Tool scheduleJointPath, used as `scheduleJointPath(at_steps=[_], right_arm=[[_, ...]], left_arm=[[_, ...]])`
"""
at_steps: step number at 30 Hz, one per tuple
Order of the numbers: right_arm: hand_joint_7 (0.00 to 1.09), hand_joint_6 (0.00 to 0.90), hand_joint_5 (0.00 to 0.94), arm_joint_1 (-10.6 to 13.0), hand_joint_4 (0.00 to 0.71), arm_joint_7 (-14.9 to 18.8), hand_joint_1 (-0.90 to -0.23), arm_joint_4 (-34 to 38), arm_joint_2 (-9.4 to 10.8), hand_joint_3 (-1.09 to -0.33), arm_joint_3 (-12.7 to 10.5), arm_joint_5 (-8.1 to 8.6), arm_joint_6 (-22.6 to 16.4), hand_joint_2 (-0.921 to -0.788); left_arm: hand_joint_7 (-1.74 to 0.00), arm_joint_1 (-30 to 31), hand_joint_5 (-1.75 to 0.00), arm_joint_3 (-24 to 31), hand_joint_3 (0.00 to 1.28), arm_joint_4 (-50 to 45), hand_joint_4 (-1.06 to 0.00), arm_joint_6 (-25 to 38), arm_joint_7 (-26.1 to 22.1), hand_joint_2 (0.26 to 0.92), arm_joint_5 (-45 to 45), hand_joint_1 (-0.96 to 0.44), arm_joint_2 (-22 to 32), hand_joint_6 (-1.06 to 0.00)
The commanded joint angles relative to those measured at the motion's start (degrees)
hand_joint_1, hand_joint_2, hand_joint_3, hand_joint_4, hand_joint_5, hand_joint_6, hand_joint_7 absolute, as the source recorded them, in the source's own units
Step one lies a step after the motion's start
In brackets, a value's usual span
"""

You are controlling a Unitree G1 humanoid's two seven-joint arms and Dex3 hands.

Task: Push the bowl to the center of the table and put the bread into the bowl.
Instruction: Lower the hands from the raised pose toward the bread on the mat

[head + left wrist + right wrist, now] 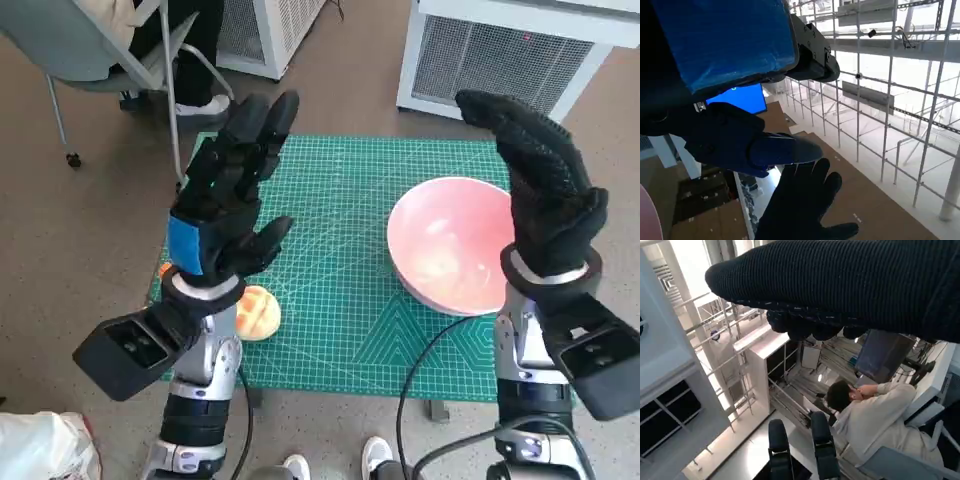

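A pink bowl (450, 245) stands on the right side of the green mat (340, 200); a sliver of its rim (644, 215) shows in the left wrist view. The round golden bread (257, 312) lies near the mat's front left corner, partly behind my left wrist. My left hand (235, 190) is raised above the mat's left part, fingers spread, holding nothing; its blue-taped back (725, 40) fills the upper left of its wrist view. My gloved right hand (540, 180) is lifted over the bowl's right rim, fingers stretched out and empty. The glove (840, 285) spans the right wrist view.
A small orange thing (164, 269) peeks out at the mat's left edge. A chair (100, 50) and a person's foot (205, 105) are at the back left, with white units (500, 50) behind the table. A seated person (875, 415) shows in the right wrist view.
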Motion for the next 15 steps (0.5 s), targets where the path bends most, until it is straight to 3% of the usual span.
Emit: scheduleJointPath(at_steps=[1,9,15], right_arm=[[0.37,0.13,0.0,2.0,0.275,0.6,-0.558,0.2,-0.7,-0.809,-0.4,0.23,0.3,-0.921],[0.37,0.115,0.0,3.0,0.268,1.6,-0.555,6.2,-4.1,-0.817,-5.3,2.44,-3.1,-0.921],[0.37,0.096,0.016,3.5,0.24,-2.6,-0.547,14.0,-5.8,-0.824,-10.7,0.89,-5.4,-0.921]], left_arm=[[-0.14,0.3,0.0,-0.1,0.25,-0.7,-0.36,0.1,-0.1,0.921,-0.1,-0.44,0.0,-0.41],[-0.14,0.7,0.0,-0.1,0.25,-0.6,-0.36,-0.3,-0.2,0.921,-0.1,-0.44,0.0,-0.4],[-0.14,1.0,0.0,0.1,0.25,-1.1,-0.35,0.0,-0.2,0.921,-0.3,-0.45,0.0,-0.41]])
